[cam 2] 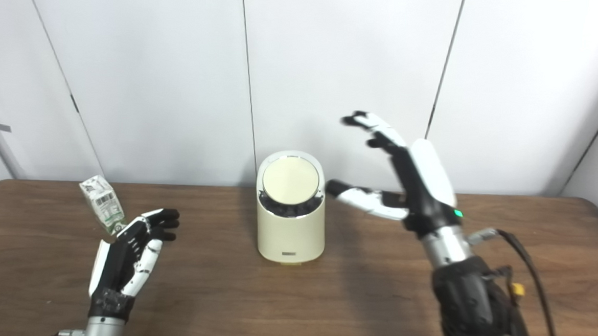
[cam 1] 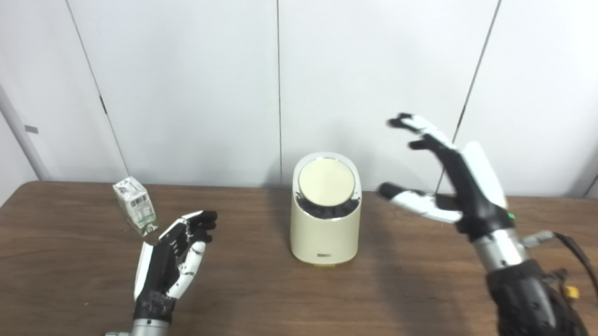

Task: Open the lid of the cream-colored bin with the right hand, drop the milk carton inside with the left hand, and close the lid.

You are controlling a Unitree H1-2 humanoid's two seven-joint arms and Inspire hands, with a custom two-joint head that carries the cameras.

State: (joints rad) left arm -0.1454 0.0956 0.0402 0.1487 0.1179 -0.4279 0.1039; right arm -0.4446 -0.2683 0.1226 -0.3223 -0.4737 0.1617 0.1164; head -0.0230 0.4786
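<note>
A cream-colored bin (cam 1: 325, 231) stands at the middle of the brown table, its round lid (cam 1: 326, 182) down and tilted toward me. A small white and green milk carton (cam 1: 135, 206) stands upright at the far left. My left hand (cam 1: 174, 256) is open and empty, just right of and nearer than the carton, not touching it. My right hand (cam 1: 444, 181) is open and empty, raised in the air to the right of the bin, fingers spread toward the lid and apart from it.
The brown wooden table (cam 1: 282, 300) runs across the view, with white wall panels (cam 1: 191, 70) behind it. A black cable (cam 1: 587, 275) hangs from my right forearm at the right edge.
</note>
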